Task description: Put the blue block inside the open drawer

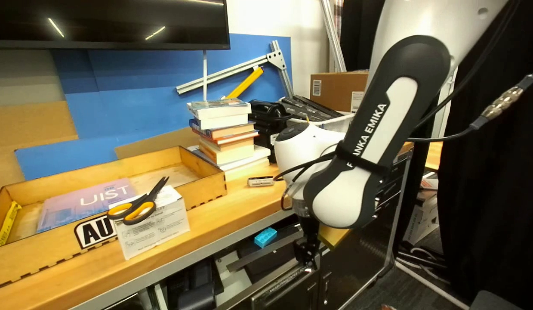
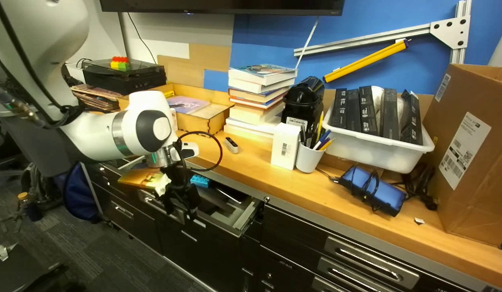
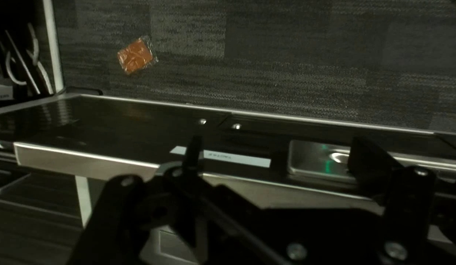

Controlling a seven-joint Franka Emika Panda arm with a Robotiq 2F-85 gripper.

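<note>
The blue block lies at the back of the open drawer, near the countertop edge, on dark contents. It also shows in an exterior view, partly hidden beside the gripper. The drawer's side rim shows in that view, and its front top edge shows in the wrist view. My gripper is over the drawer's front edge, apart from the block; it also shows in an exterior view. In the wrist view my gripper has its fingers wide apart with nothing between them. The block is out of the wrist view.
A yellow flat object is beside the wrist. The wooden countertop carries stacked books, a wooden tray, a white box with scissors and a small white device. An orange packet lies on the floor.
</note>
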